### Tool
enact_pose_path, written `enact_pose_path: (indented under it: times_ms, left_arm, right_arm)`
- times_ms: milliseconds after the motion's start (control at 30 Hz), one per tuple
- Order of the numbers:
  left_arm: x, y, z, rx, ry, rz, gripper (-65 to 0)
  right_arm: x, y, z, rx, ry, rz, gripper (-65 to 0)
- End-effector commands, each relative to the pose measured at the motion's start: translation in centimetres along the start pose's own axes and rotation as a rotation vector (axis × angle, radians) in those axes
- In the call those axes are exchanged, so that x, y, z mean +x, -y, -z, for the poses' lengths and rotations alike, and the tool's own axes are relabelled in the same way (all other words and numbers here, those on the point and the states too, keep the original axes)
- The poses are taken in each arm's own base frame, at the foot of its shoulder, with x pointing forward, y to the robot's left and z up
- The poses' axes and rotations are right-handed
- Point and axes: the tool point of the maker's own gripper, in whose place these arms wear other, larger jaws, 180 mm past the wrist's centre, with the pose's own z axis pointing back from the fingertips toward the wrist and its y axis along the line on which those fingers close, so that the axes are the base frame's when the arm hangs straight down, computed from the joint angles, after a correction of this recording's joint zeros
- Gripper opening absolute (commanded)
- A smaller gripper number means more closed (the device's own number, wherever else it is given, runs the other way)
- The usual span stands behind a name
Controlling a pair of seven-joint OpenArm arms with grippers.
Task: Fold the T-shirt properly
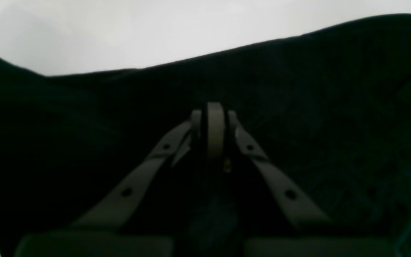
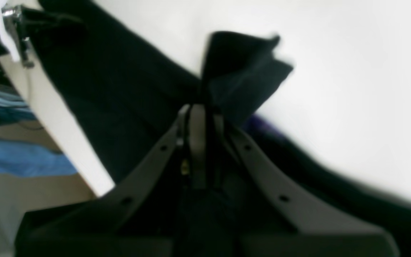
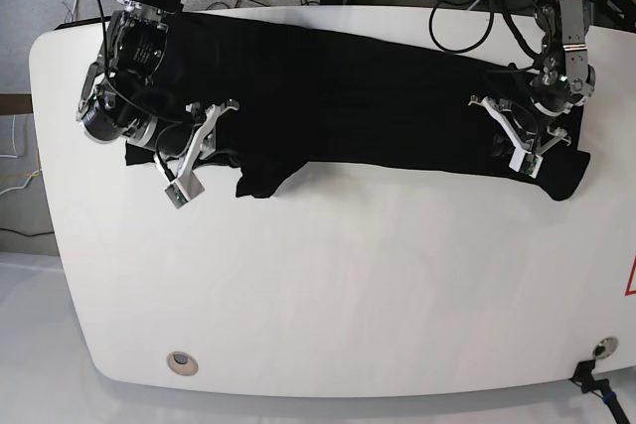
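The black T-shirt (image 3: 348, 96) lies stretched as a long band across the far half of the white table (image 3: 318, 295). My right gripper (image 3: 214, 136), on the left of the base view, is shut on the shirt's left end. In the right wrist view a tuft of the T-shirt (image 2: 241, 67) sticks out past the right gripper (image 2: 200, 110), and a bit of purple print (image 2: 262, 125) shows beside it. My left gripper (image 3: 512, 136) is shut on the shirt's right end. In its wrist view the left gripper (image 1: 214, 107) is shut, with the dark T-shirt (image 1: 298, 107) all around it.
Black cables (image 3: 467, 17) hang behind the table's far edge. Round fittings (image 3: 180, 362) sit in the table near the front corners. The table's edge (image 2: 55, 117) runs close to the right gripper, with blue floor covering (image 2: 16, 157) below it.
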Motion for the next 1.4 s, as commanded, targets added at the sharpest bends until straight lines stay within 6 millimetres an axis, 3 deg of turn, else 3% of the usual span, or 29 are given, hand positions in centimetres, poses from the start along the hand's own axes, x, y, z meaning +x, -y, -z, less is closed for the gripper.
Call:
enact_pose_path:
  times_ms: [0, 267, 500, 700, 800, 900, 967, 1067, 1167, 1367]
  left_arm:
    - [1.6, -0.6, -0.3, 0.011, 0.050, 0.009, -65.0]
    - [1.5, -0.6, -0.2, 0.011, 0.047, 0.008, -65.0]
    - [0.0, -0.8, 0.2, 0.010, 0.011, -0.015, -65.0]
    - [0.0, -0.8, 0.2, 0.010, 0.011, -0.015, -65.0]
    - [0.0, -0.8, 0.2, 0.010, 0.011, -0.015, -65.0]
    - [0.0, -0.8, 0.2, 0.010, 0.011, -0.015, -65.0]
    - [0.0, -0.8, 0.2, 0.010, 0.011, -0.015, -65.0]
    - [0.1, -0.8, 0.2, 0.010, 0.013, -0.015, -65.0]
    - [0.1, -0.8, 0.2, 0.010, 0.013, -0.015, -65.0]
    - [0.1, -0.8, 0.2, 0.010, 0.013, -0.015, -65.0]
  right_arm:
    - [0.0, -0.4, -0.7, 0.010, 0.025, -0.005, -65.0]
    - [-4.5, -4.0, -2.3, 0.059, -0.021, 0.024, -65.0]
    - [-8.4, -6.3, -4.2, 0.166, -0.070, 0.112, -65.0]
    - [-11.1, -9.4, -3.7, 0.289, -0.205, 0.071, -65.0]
    - [-11.8, -10.0, -3.7, 0.317, -0.241, 0.057, -48.7]
    - [-11.8, -9.9, -3.6, 0.329, -0.269, 0.020, -33.4]
    - [-12.2, -10.1, -3.7, 0.348, -0.312, -0.016, -27.8]
    - [-12.3, -9.3, -4.2, 0.345, -0.364, -0.072, -27.2]
    - [-10.6, -7.3, -4.3, 0.297, -0.361, -0.135, -27.2]
    - [-7.4, -1.3, -3.5, 0.100, -0.255, -0.076, -27.2]
